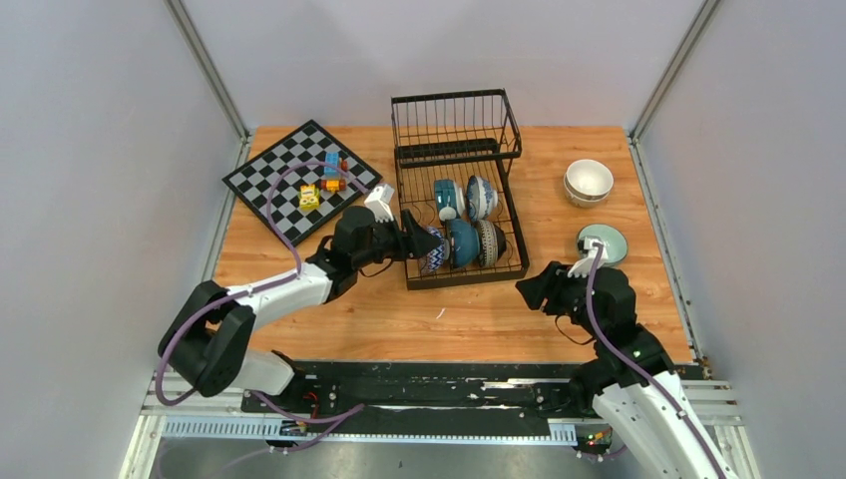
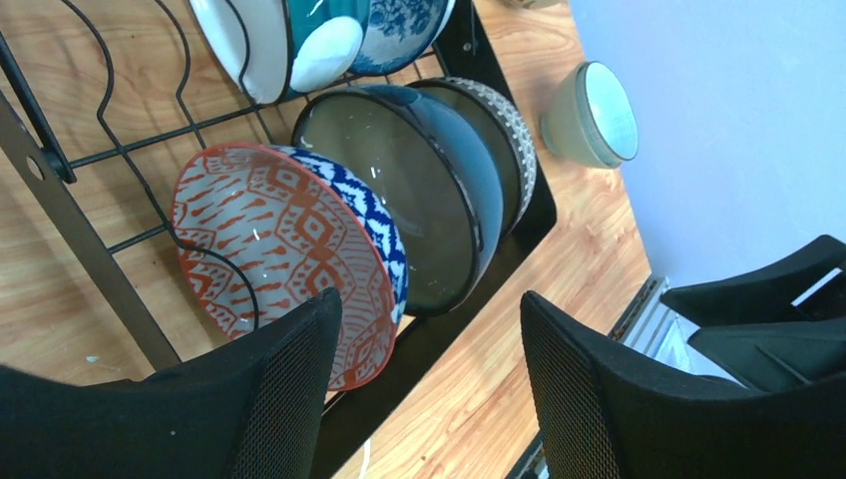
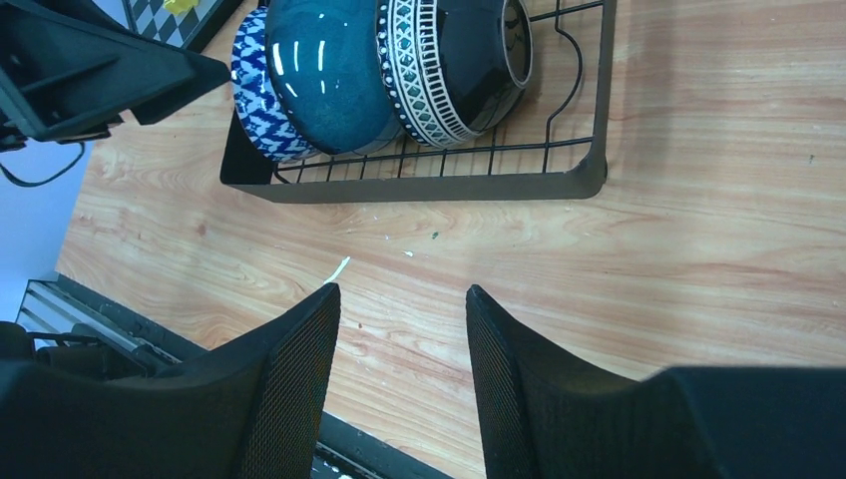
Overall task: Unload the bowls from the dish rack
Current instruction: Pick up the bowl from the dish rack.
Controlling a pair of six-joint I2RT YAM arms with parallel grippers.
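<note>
Two black fingers (image 2: 269, 399) stand apart in the foreground, before a red-patterned bowl (image 2: 269, 239) set on edge in the black wire dish rack (image 2: 60, 190). Behind it lean a dark teal bowl (image 2: 399, 200) and a white-trimmed bowl (image 2: 511, 130) (a pale green bowl (image 2: 594, 115) sits beyond, on the wooden table (image 2: 579, 249)).

Robot lab cell (grey panel walls (image 1: 100, 150), aluminium rails (image 1: 206, 65))
</note>
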